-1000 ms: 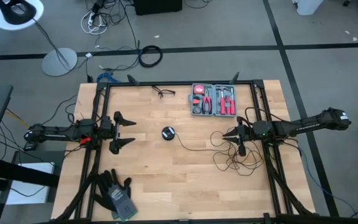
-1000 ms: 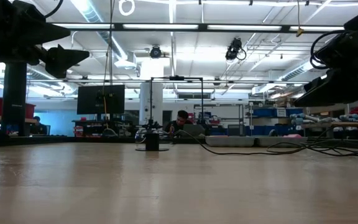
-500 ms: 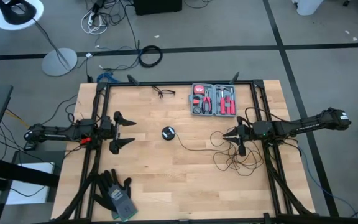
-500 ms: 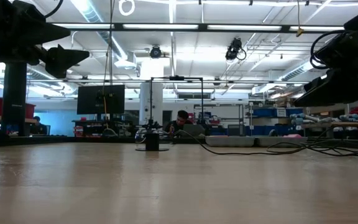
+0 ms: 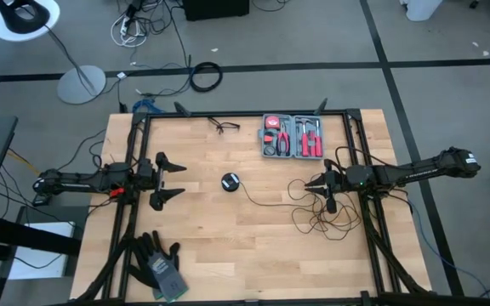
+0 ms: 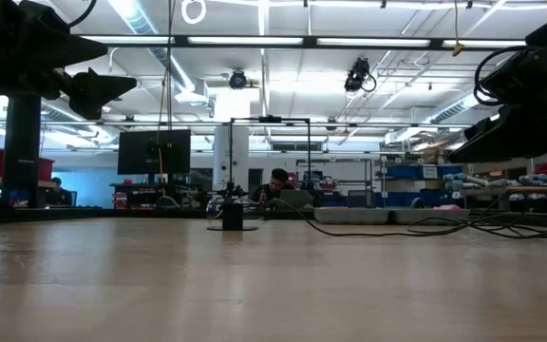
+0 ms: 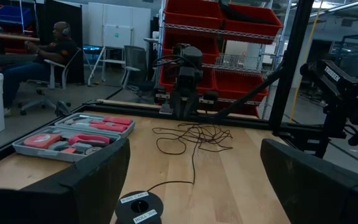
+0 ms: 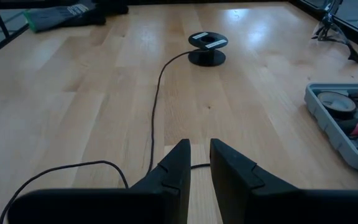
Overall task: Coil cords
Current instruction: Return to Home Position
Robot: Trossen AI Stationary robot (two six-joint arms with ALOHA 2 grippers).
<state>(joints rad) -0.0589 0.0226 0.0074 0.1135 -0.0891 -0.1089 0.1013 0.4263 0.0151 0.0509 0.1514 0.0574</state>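
Since neither tool grips it, the cord (image 5: 313,217) lies slack.
Its spool (image 5: 230,181) sits just ahead of the splayed, empty left gripper (image 5: 170,178); the right gripper (image 5: 320,187), slightly open on nothing, hangs over the tangle, likely let go for homing.

- The table (image 5: 228,246) has a pale wooden top inside a black frame.
- A small round black spool (image 5: 230,181) lies near the middle.
- A thin black cable (image 5: 266,203) runs from the spool into a loose tangle on the right side.
- A grey tool case (image 5: 293,136) with red-handled tools lies at the far edge, and a small black wire item (image 5: 225,127) lies near it.
- A pair of dark gloves (image 5: 158,267) lies at the near left edge.
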